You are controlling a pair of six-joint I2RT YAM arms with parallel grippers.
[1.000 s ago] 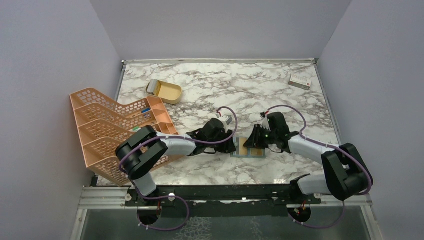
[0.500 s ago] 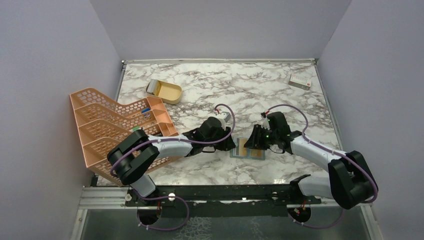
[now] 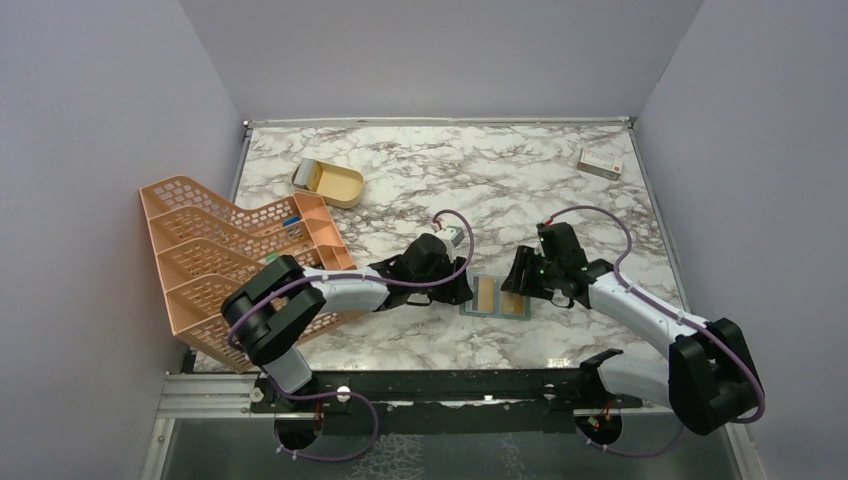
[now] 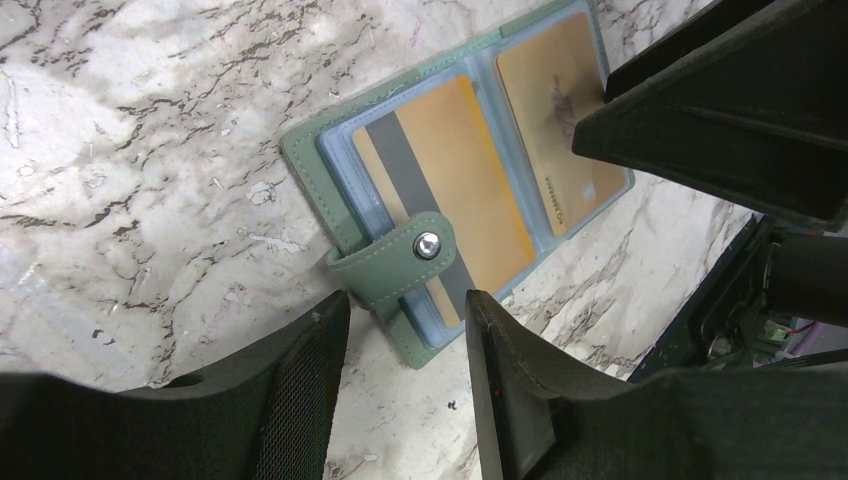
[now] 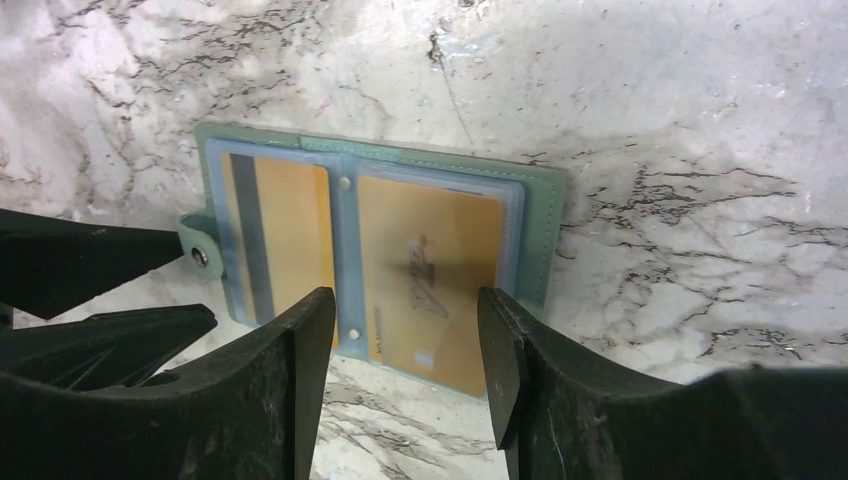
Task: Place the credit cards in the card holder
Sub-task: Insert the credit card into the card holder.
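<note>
The card holder (image 3: 497, 313) lies open and flat on the marble, grey-green rim (image 4: 300, 150) up, with pale blue inner sleeves. Two tan-orange credit cards sit in it, one per side: a striped one (image 4: 470, 170) (image 5: 290, 230) and a plain one (image 4: 545, 90) (image 5: 430, 260). The snap tab (image 4: 400, 265) folds over the striped card's edge. My left gripper (image 4: 405, 300) (image 3: 462, 290) is open just off the tab end and holds nothing. The right gripper (image 5: 405, 295) (image 3: 518, 280) stands open above the plain card's side, empty.
An orange mesh rack (image 3: 230, 260) stands at the left beside the left arm. A gold oval tin (image 3: 330, 182) lies at the back left, and a white box with a red mark (image 3: 600, 163) at the back right.
Both grippers have opened wider. The right gripper has drawn back a little to the right. The card holder has not moved.
</note>
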